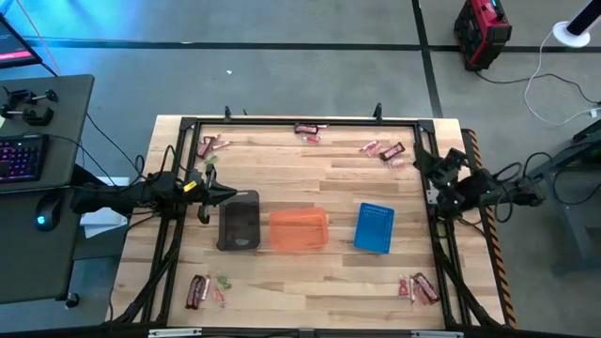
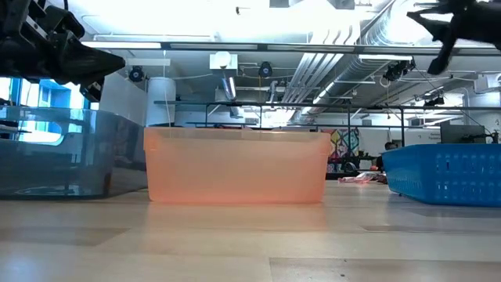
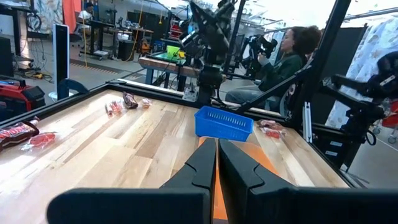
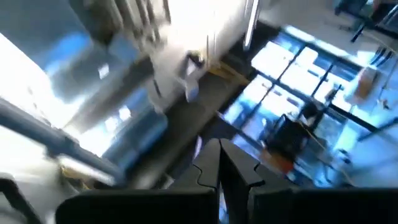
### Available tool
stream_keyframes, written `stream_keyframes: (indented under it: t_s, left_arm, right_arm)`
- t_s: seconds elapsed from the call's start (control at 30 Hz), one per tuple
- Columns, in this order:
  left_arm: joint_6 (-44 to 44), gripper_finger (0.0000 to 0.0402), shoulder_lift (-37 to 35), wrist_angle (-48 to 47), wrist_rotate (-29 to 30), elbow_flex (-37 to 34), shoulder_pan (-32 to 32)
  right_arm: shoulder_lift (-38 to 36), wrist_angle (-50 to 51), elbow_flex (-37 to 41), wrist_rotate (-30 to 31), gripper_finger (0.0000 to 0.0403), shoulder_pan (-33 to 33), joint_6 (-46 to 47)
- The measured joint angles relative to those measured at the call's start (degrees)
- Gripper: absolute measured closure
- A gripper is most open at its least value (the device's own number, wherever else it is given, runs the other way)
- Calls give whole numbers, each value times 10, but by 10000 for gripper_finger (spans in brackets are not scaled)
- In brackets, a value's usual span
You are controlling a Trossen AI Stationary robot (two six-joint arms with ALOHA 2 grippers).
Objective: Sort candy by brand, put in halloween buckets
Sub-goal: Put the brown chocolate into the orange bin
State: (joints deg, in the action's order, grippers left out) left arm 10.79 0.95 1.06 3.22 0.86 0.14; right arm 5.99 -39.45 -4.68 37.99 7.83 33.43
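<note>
- While both arms hang at the table's sides, the left gripper point(image 1: 221, 194) sits just beside the dark grey bucket's left edge, its two dark fingers point(image 3: 202, 165) pressed together and holding nothing.
- Over the right edge, well apart from the buckets, the right gripper point(image 1: 423, 165) is also pinched shut and empty.
- Three rectangular Halloween buckets stand in a row across the table's middle: a dark grey translucent plastic bucket point(image 1: 238, 222) at left, a translucent orange plastic bucket point(image 1: 299, 230) in the centre and a blue plastic mesh bucket point(image 1: 375, 227) at right. All three look empty from above.
- Small wrapped candy lies in clusters near the pale wooden table's point(image 1: 310, 169) corners: reddish-brown bars and pink pieces at far left point(image 1: 211, 145), far middle point(image 1: 310, 130), far right point(image 1: 387, 151), near left point(image 1: 202, 290) and near right point(image 1: 418, 286).
- No piece appears sorted yet.
- Risks, as I judge them: closed fingers must open before any pick; pieces lying tightly together could come up two at once or mix brands; a sweep of the left gripper could nudge the grey bucket.
- The grey bucket's long axis runs near-to-far; the orange one's runs left-to-right. The bars lie at mixed angles.
</note>
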Motion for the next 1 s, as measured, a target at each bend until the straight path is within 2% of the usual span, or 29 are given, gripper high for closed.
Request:
stream_keyframes:
  t_s: [0.1,0.23,0.3,0.37,0.47,0.57,0.63,0.7,0.77,0.83,0.93,1.0]
  left_arm:
    - [0,394,0,0,0,0,0]
    - [0,394,0,0,0,0,0]
    - [0,394,0,0,0,0,0]
    - [0,394,0,0,0,0,0]
    - [0,394,0,0,0,0,0]
    - [0,394,0,0,0,0,0]
    - [0,394,0,0,0,0,0]
    - [0,394,0,0,0,0,0]
    - [0,394,0,0,0,0,0]
    - [0,394,0,0,3,0,0]
    - [0,394,0,2,51,0,0]
    - [0,394,3,6,62,0,0]
  right_arm:
    - [77,154,-85,-10,402,-34,25]
    - [201,484,-246,-42,401,-135,81]
    - [268,635,-314,-90,394,-211,114]
    - [334,721,-367,-164,379,-290,100]
    - [439,785,-421,-247,340,-387,32]
    - [548,848,-472,-252,293,-457,16]
    - [620,926,-508,-252,263,-500,51]
    - [685,999,-543,-261,237,-538,123]
    - [741,1042,-562,-265,218,-568,159]
    - [783,1033,-570,-272,206,-586,177]
    - [829,986,-572,-300,202,-606,188]
    - [854,971,-572,-302,202,-615,213]
